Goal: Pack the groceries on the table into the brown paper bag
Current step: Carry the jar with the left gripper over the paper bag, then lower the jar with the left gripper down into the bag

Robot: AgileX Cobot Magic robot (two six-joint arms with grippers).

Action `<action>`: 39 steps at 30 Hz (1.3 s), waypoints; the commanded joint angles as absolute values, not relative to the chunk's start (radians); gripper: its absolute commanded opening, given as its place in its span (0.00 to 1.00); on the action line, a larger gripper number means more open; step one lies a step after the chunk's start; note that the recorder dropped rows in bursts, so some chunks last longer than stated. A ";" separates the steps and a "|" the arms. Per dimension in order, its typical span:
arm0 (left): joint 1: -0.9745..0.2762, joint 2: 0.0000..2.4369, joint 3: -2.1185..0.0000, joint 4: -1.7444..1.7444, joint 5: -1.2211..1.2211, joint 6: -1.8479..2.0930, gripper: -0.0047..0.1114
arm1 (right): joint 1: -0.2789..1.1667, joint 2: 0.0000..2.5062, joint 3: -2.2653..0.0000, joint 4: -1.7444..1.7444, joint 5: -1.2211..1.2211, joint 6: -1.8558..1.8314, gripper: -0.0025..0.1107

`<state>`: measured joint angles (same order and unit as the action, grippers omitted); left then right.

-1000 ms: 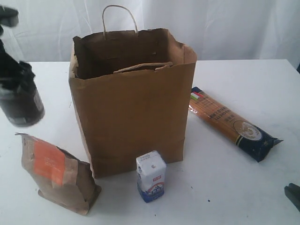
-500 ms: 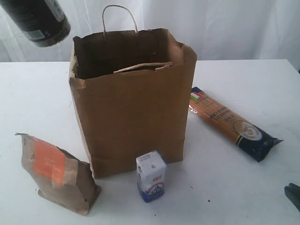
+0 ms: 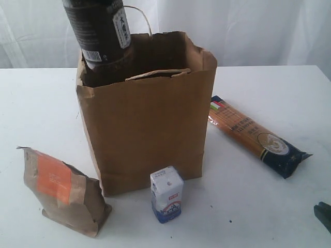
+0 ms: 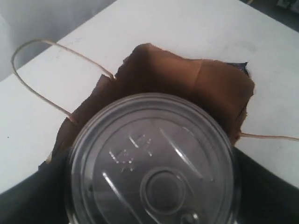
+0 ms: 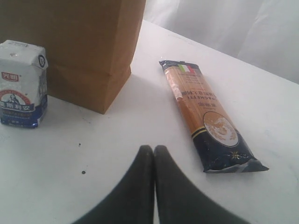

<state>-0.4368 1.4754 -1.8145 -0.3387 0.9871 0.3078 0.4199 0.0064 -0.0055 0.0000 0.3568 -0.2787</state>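
Between left fingers, can hangs over bag.

A dark silver-topped can is hanging slightly tilted at the open mouth of the tall creased brown paper bag, which is standing upright on the plain white tabletop. In the exterior view, a small kraft pouch with an orange label is standing near the bag's front left corner, a small white-blue carton is standing upright just in front of the bag, and a long spaghetti packet is lying flat to the bag's right

Silver-topped can at the tall brown paper bag's mouth; orange-labelled kraft pouch at eight o'clock, white-blue carton six, long spaghetti packet three.
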 commanded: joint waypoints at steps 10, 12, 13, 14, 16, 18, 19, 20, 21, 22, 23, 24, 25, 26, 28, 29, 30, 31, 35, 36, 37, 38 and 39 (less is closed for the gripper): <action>-0.533 1.707 -1.826 -0.261 0.921 0.356 0.04 | 0.414 0.000 0.000 0.000 0.341 -0.272 0.02; -0.534 1.726 -1.826 -0.247 0.934 0.351 0.04 | 0.414 0.000 0.000 0.000 0.341 -0.272 0.02; -0.534 1.735 -1.826 -0.245 0.942 0.347 0.04 | 0.414 0.000 0.000 0.000 0.341 -0.272 0.02; -0.534 1.744 -1.826 -0.245 0.949 0.347 0.04 | 0.414 0.000 0.000 0.000 0.341 -0.272 0.02; -0.534 1.758 -1.826 -0.245 0.966 0.345 0.04 | 0.414 0.000 0.000 0.000 0.341 -0.272 0.02; -0.534 1.768 -1.826 -0.245 0.978 0.345 0.04 | 0.414 0.000 0.000 0.000 0.341 -0.272 0.02; -0.534 1.771 -1.826 -0.245 0.985 0.345 0.04 | 0.414 0.000 0.000 0.000 0.341 -0.272 0.02; -0.534 1.772 -1.821 -0.244 0.985 0.345 0.04 | 0.414 0.000 0.000 0.000 0.341 -0.272 0.02; -0.534 1.772 -1.810 -0.244 0.977 0.345 0.04 | 0.414 0.000 0.000 0.000 0.341 -0.272 0.02; -0.534 1.760 -1.775 -0.244 0.945 0.345 0.04 | 0.414 0.000 0.000 0.000 0.341 -0.272 0.02; -0.534 1.752 -1.760 -0.244 0.931 0.345 0.04 | 0.414 0.000 0.000 0.000 0.341 -0.272 0.02; -0.534 1.731 -1.734 -0.243 0.910 0.345 0.04 | 0.414 0.000 0.000 0.000 0.341 -0.272 0.02; -0.534 1.723 -1.731 -0.243 0.908 0.345 0.04 | 0.414 0.000 0.000 0.000 0.341 -0.272 0.02; -0.534 1.703 -1.723 -0.243 0.903 0.345 0.04 | 0.414 0.000 0.000 0.000 0.341 -0.272 0.02; -0.534 1.683 -1.723 -0.247 0.891 0.345 0.04 | 0.414 0.000 0.000 0.000 0.341 -0.272 0.02; -0.534 1.675 -1.723 -0.251 0.884 0.345 0.04 | 0.414 0.000 0.000 0.000 0.341 -0.272 0.02; -0.534 1.670 -1.723 -0.256 0.884 0.345 0.04 | 0.414 0.000 0.000 0.000 0.341 -0.272 0.02; -0.538 1.666 -1.723 -0.265 0.873 0.345 0.04 | 0.414 0.000 0.000 0.000 0.341 -0.272 0.02; -0.607 1.666 -1.723 -0.283 0.735 0.345 0.04 | 0.414 0.000 0.000 0.000 0.341 -0.272 0.02; -0.623 1.666 -1.723 -0.283 0.713 0.348 0.04 | 0.414 0.000 0.000 0.000 0.341 -0.272 0.02; -0.650 1.666 -1.723 -0.277 0.672 0.358 0.04 | 0.414 0.000 0.000 0.000 0.341 -0.272 0.02; -0.658 1.666 -1.723 -0.268 0.662 0.360 0.04 | 0.414 0.000 0.000 0.000 0.341 -0.272 0.02; -0.666 1.666 -1.723 -0.252 0.656 0.360 0.04 | 0.414 0.000 0.000 0.000 0.341 -0.272 0.02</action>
